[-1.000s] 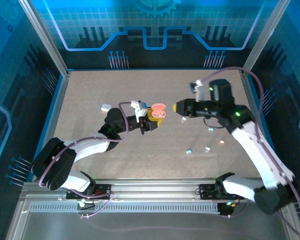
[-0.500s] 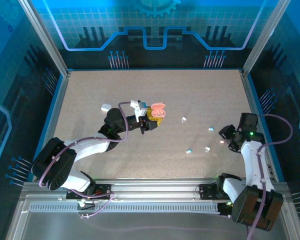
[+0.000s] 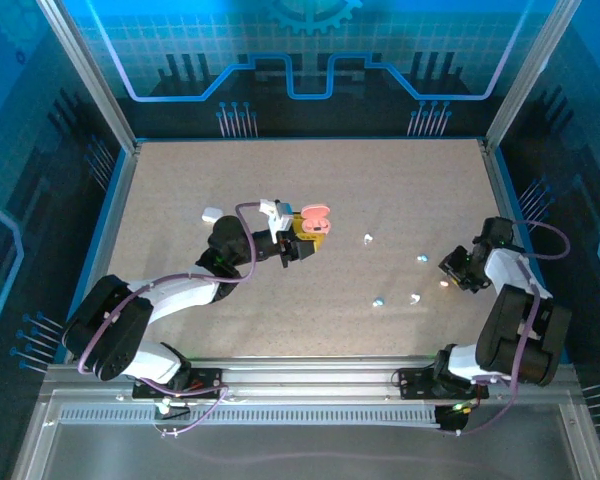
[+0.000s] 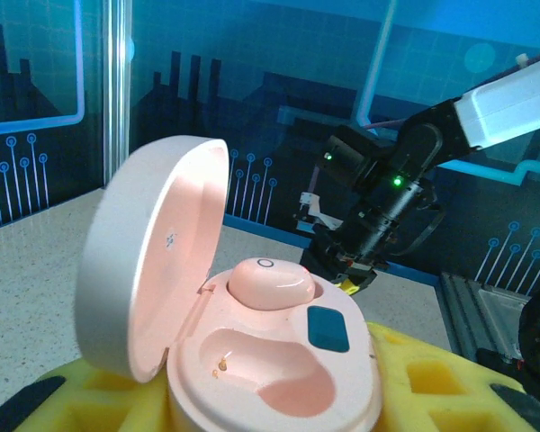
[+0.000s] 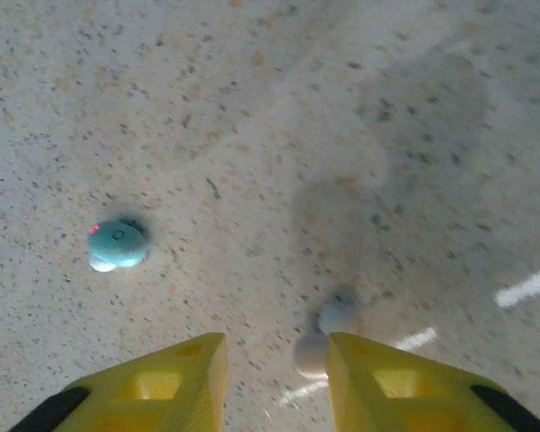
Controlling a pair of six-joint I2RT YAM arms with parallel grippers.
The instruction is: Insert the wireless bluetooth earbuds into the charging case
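Pink case (image 4: 272, 373) open w/ 1 bud (image 4: 270, 284) seated; approx 5 loose buds (image 3: 378, 300).

The worktop (image 5: 252, 108) is matt and fine-grained, beige with dark specks, like stone or pressed board. The pink case (image 4: 279, 387) is smooth plastic with a soft satin sheen, and the pink earbud (image 4: 272, 281) seated in it is a little glossier. The fingers (image 4: 432, 382) of the left pincer (image 4: 270, 405) are dull yellow plastic with moulded hollows, and so are the fingers (image 5: 162, 387) of the right pincer (image 5: 274, 382). The teal earbud (image 5: 117, 243) is shiny, smooth plastic. The white earbud (image 5: 328, 328) looks smooth and pale. The rail (image 3: 310, 375) is bare brushed metal.
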